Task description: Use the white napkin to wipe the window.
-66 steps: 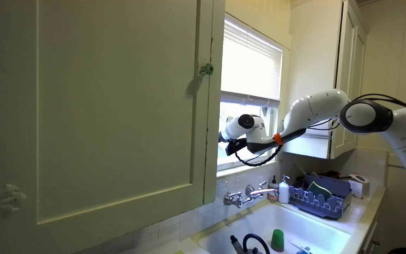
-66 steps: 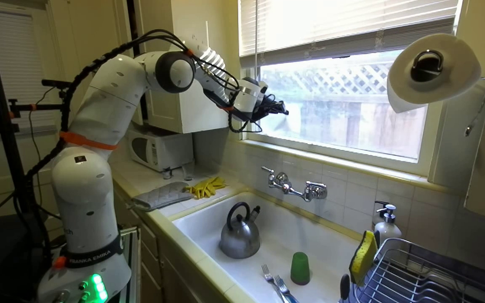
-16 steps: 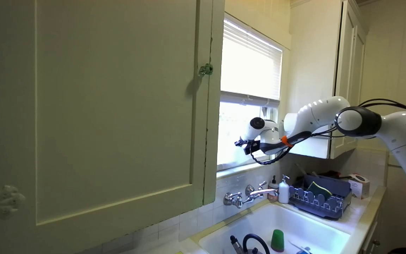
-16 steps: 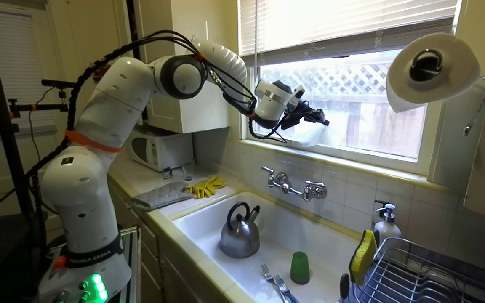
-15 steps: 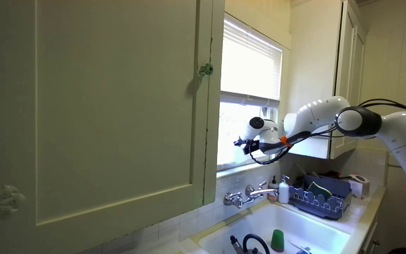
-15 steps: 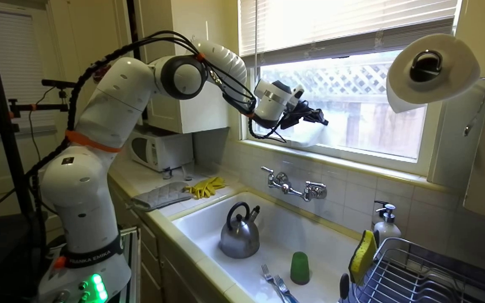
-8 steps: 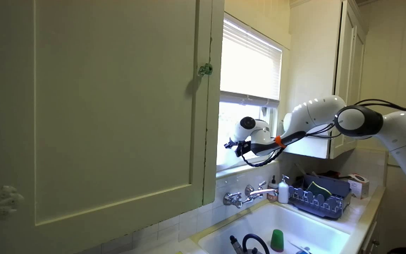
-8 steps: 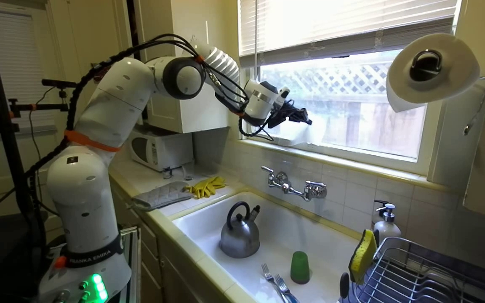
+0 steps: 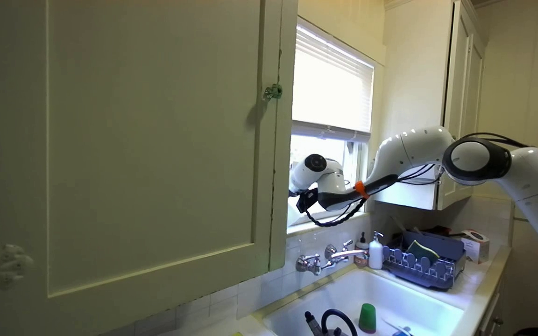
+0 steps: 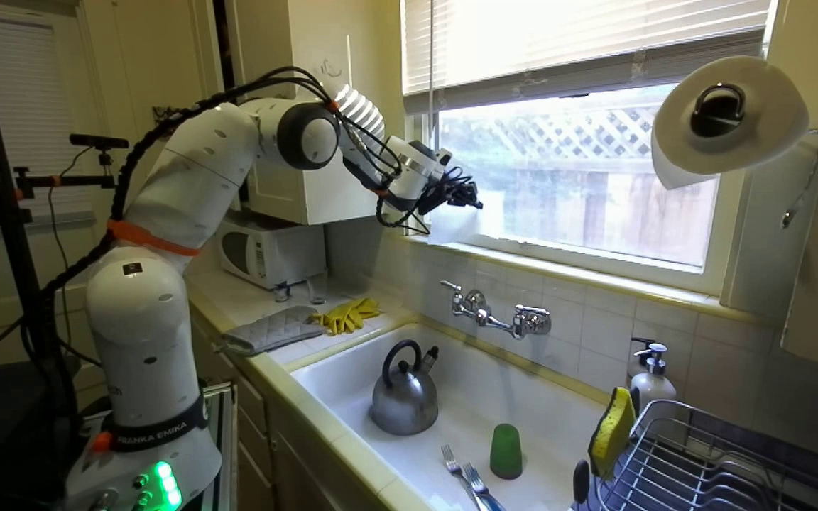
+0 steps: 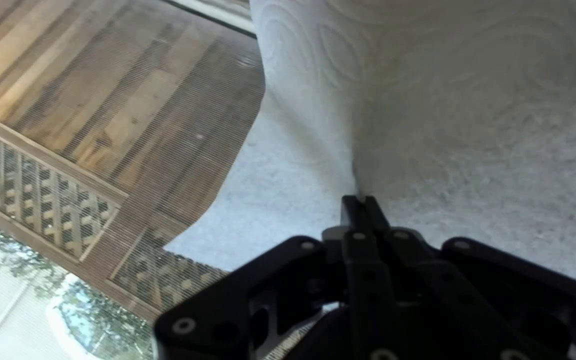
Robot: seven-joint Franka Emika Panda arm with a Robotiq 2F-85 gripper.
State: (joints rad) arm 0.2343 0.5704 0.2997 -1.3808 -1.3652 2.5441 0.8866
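Window glass [image 11: 133, 120] is showing uncovered at left of the wrist view; at lower centre, the gripper [image 11: 361, 200] is pinching the white napkin [image 11: 428, 130] between tips pressed together, the napkin lying mostly above and rightward. Wiping uncovered glass is probably calling for leftward movement.

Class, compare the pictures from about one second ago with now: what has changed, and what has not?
The gripper moved left in both exterior views, carrying the white napkin along the window. Nothing was visibly taken or let go: the shut jaws hold the napkin. In the sink, the kettle, green cup and forks stayed put.
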